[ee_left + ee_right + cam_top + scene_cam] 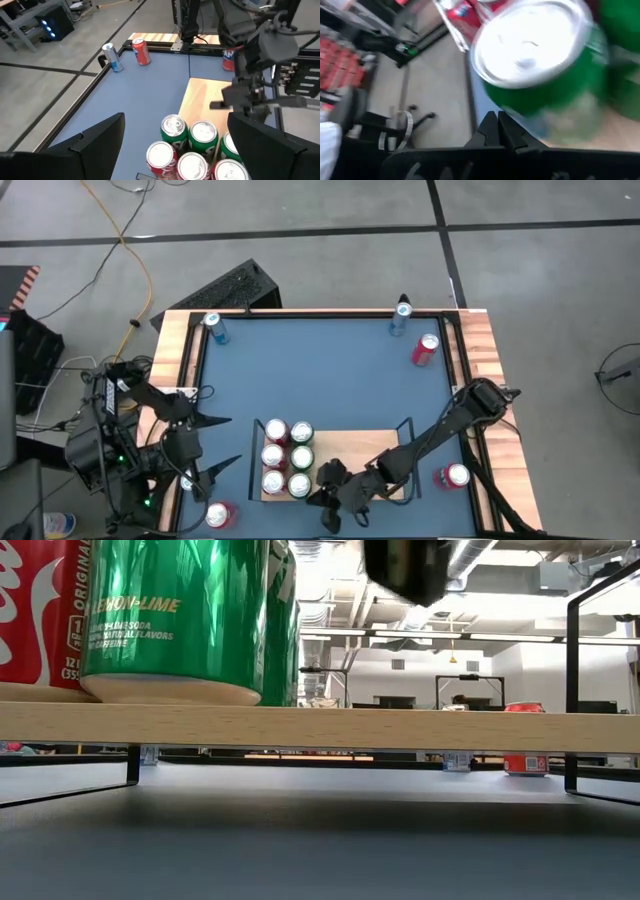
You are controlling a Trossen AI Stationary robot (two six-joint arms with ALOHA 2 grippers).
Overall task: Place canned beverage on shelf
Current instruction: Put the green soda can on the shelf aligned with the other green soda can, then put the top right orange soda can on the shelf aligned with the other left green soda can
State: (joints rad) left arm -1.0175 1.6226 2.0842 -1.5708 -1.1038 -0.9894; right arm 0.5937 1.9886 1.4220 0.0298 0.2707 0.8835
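Green can (540,75) sits just beyond the closed right pincer (495,131).

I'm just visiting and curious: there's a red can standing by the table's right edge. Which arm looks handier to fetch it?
Probably the right: its gripper hangs over the shelf, with the red can on its side. The left gripper waits left of the shelved cans.

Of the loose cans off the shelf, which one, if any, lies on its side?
None; the loose cans all stand upright.
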